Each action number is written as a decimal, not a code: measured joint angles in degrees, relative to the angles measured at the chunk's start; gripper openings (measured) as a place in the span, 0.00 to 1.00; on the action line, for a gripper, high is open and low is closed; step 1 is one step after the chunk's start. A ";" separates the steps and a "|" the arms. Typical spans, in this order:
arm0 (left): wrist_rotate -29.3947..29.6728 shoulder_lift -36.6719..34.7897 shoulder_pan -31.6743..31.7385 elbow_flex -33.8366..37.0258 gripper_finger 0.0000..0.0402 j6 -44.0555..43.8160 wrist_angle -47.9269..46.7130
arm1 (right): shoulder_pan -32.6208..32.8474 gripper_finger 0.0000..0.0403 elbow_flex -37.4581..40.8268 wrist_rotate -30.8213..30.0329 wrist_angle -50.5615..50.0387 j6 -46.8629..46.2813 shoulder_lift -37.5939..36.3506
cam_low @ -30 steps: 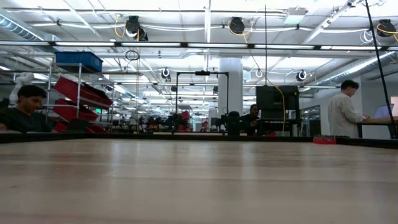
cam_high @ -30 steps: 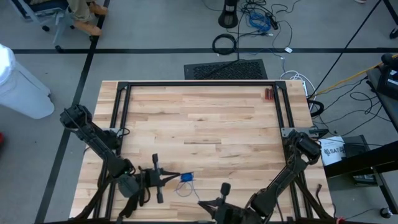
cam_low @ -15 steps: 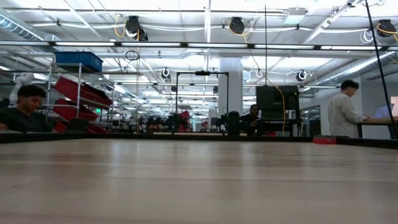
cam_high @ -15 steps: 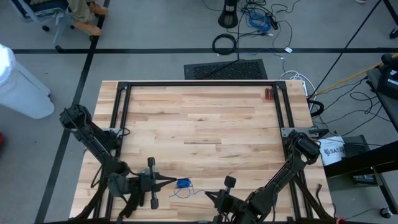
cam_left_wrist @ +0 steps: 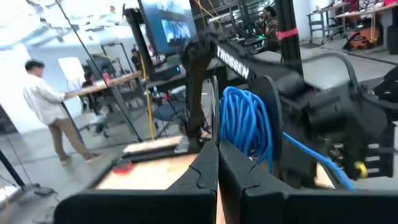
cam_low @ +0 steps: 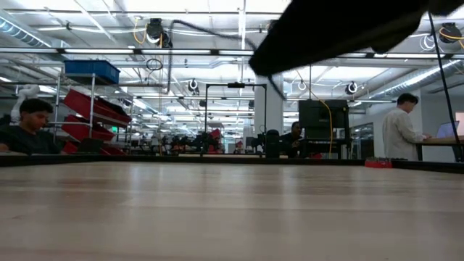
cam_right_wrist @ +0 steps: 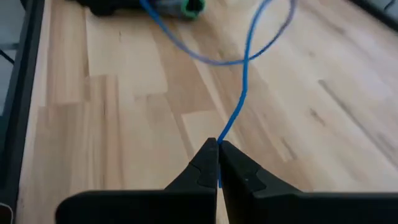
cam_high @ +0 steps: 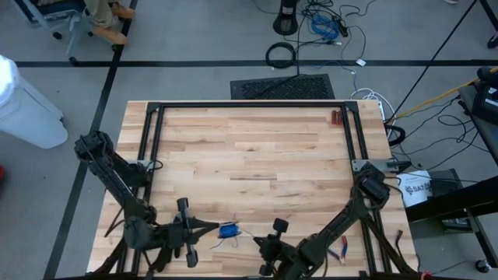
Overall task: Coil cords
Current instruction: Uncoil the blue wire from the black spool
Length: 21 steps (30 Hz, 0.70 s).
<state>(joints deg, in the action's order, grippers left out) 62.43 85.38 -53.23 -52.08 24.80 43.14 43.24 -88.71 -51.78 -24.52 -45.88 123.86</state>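
Note:
A thin blue cord is partly wound into a small bundle (cam_high: 228, 230), which also shows in the left wrist view (cam_left_wrist: 245, 124). It hangs near the table's near edge. My left gripper (cam_high: 208, 227) is shut on this bundle. A loose strand (cam_right_wrist: 242, 81) loops from the bundle to my right gripper (cam_high: 257, 243), which is shut on it just right of the bundle. Both grippers sit close together over the near middle of the table (cam_high: 249, 155). A dark, blurred arm (cam_low: 341, 29) crosses the top of the low view. My left gripper pinches the lower part of the blue bundle (cam_left_wrist: 231, 146) between its two shut fingers. The fingers lie level and come from the table's left. The bundle stands up just past the fingertips, clear of the table. My right gripper pinches a single strand of the cord (cam_right_wrist: 222, 134) between its fingertips. The fingers slant downward and come from the table's near right. From the fingers the strand rises in a slack loop toward the bundle, above the wood.
Red-handled pliers (cam_high: 336, 117) lie at the table's far right corner beside the black frame (cam_high: 249, 105) that borders the tabletop. A thick black cable ring (cam_high: 281, 54) and loose cables lie on the floor beyond. People work in the room behind.
My left gripper has risen and drawn toward the table's near left, rolling a little, with the bundle still in its hold. My right gripper has sunk toward the table and tipped downward, still shut on the strand. A dark arm has come into the low view's top.

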 joint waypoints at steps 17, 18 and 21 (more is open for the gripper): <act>-0.02 -0.04 0.76 -5.50 0.00 7.07 -0.76 | -0.54 0.09 0.02 2.67 6.16 5.39 -1.22; -0.02 -0.04 0.76 -5.50 0.00 7.06 -0.80 | -0.37 0.10 0.02 2.77 5.76 6.47 -2.05; -0.02 -0.02 0.70 -5.50 0.00 5.65 -2.26 | 0.57 0.14 0.02 3.95 2.40 6.59 -4.83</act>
<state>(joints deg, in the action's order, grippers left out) 62.41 85.36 -52.53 -57.58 30.45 40.88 43.81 -88.68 -47.83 -22.12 -39.29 119.03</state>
